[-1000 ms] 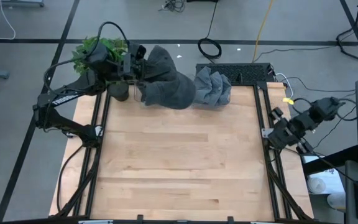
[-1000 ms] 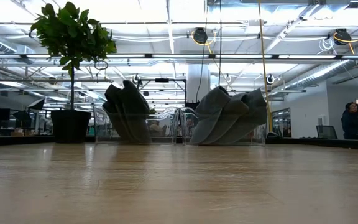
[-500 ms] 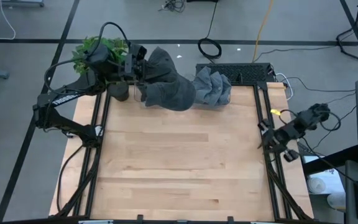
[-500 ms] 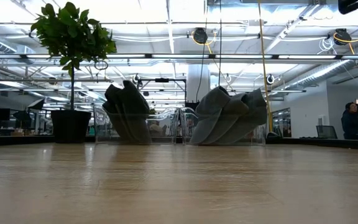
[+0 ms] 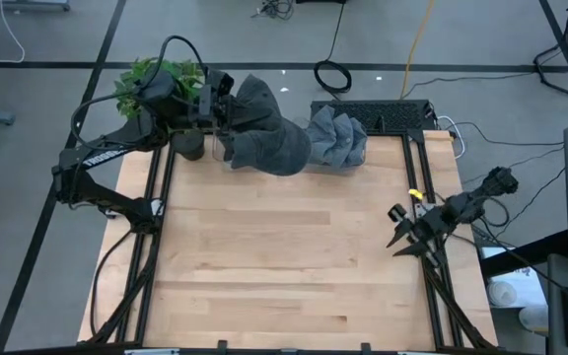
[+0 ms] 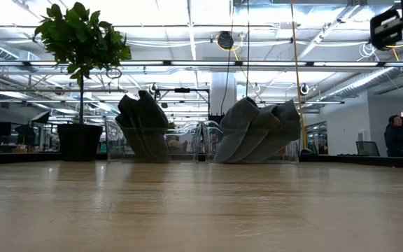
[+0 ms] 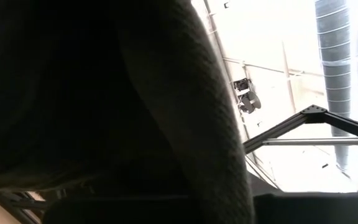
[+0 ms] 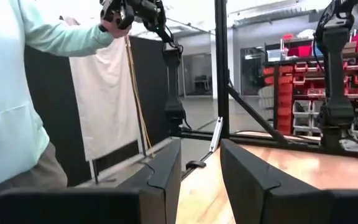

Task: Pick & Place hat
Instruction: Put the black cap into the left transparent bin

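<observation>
Dark grey knit hats [image 5: 264, 133] stand bunched in a clear bin at the table's far edge, left of middle [image 6: 142, 126]. A second bunch of lighter blue-grey hats [image 5: 336, 138] fills the clear bin beside it [image 6: 257, 129]. My left gripper [image 5: 223, 108] is against the left side of the dark hats, and dark knit cloth [image 7: 104, 93] fills its wrist view. My right gripper [image 5: 399, 237] is open above the table's right edge, far from both bunches [image 8: 201, 171], and shows at the top right of the low view [image 6: 397, 24].
A potted plant [image 5: 161, 89] stands at the far left corner, just behind my left arm [image 6: 82, 77]. Black frame rails [image 5: 427, 197] run along the table's sides. Bare wood [image 5: 284, 266] spreads across the middle and near half. A person [image 8: 17, 93] stands beyond the right side.
My right arm has swung in from outside the table's right edge, its gripper moving toward the left and near edges to a spot over the right rail. The left arm and the hats have kept still.
</observation>
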You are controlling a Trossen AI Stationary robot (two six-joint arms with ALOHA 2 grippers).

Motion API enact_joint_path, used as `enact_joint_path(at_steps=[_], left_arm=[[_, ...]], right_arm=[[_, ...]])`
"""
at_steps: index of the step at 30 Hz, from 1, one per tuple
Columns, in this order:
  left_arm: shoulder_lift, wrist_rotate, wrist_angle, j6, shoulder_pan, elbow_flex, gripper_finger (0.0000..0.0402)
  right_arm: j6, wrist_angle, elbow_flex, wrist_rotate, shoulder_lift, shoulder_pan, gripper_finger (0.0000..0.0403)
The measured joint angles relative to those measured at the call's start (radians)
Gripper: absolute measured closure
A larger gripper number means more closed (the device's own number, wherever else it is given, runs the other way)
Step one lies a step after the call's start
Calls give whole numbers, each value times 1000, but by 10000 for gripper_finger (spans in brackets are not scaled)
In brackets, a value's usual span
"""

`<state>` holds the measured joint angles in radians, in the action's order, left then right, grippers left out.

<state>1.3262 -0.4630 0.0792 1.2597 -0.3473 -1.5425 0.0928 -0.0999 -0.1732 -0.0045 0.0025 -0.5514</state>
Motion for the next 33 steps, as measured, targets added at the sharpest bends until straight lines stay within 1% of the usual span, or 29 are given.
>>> enact_joint_path(at_steps=[3, 5, 7, 14, 20, 22, 24, 30, 33], left_arm=[[0, 7, -2, 6, 0, 0, 398], [0, 13, -3, 7, 0, 0, 398], [0, 17, -4, 6, 0, 0, 398], [0, 20, -19, 6, 0, 0, 399], [0, 34, -42, 6, 0, 0, 399], [0, 38, -42, 6, 0, 0, 399], [0, 46, -48, 6, 0, 0, 399], [0, 54, -52, 11, 0, 0, 399], [0, 55, -55, 18, 0, 0, 399]], right_arm=[[17, -118, 84, 0, 1, 0, 305], [28, -195, 123, -1, 2, 0, 305], [46, -236, 147, -2, 0, 0, 305], [29, -192, 155, -4, 0, 0, 305], [74, -9, 156, 12, 1, 0, 305], [101, 47, 157, 41, 1, 0, 305], [103, 59, 157, 62, 6, 1, 305], [17, 54, 157, 150, 31, 2, 305], [-11, 40, 157, 253, 49, 6, 305]])
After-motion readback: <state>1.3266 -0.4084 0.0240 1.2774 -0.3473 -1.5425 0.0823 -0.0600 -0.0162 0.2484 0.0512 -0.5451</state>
